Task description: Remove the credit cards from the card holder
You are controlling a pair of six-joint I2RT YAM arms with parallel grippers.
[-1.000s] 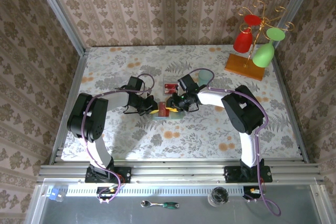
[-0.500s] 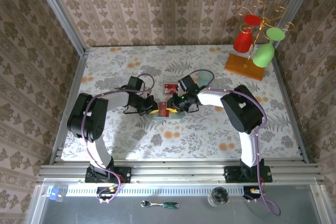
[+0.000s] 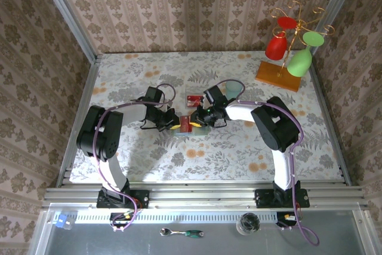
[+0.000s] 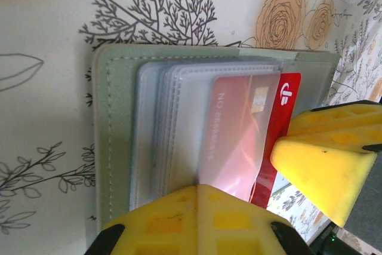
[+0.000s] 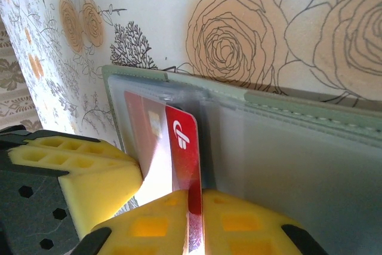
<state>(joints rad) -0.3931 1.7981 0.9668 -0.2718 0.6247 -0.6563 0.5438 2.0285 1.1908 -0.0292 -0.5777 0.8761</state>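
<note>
Found the left pincer (image 4: 200, 207) closed with nothing between its tips, bearing down on the clear sleeves (image 4: 173, 123) of the card holder (image 4: 116, 135), lying open and flat on the counter (image 4: 48, 22) between the two arms. Found the right pincer (image 5: 194, 222) closing on the protruding edge of a red card (image 5: 179, 138), part-way out of its sleeve, logo end exposed, remainder under clear plastic. Judged the step in hand as drawing this card free. Recommend pulling straight along the sleeve's opening, level with the counter, without twisting; keeping the left tips pressed on the holder against dragging or folding at the crease; minding the thin edge to be held and the risk of slipping. Could not tell the number of other credit cards in the sleeves. Noted, just beyond the holder, a small red object (image 3: 193, 100), too small to identify; farther off, a teal cup (image 3: 234, 88); well apart at the far right, a rack of glasses (image 3: 289, 52).
</note>
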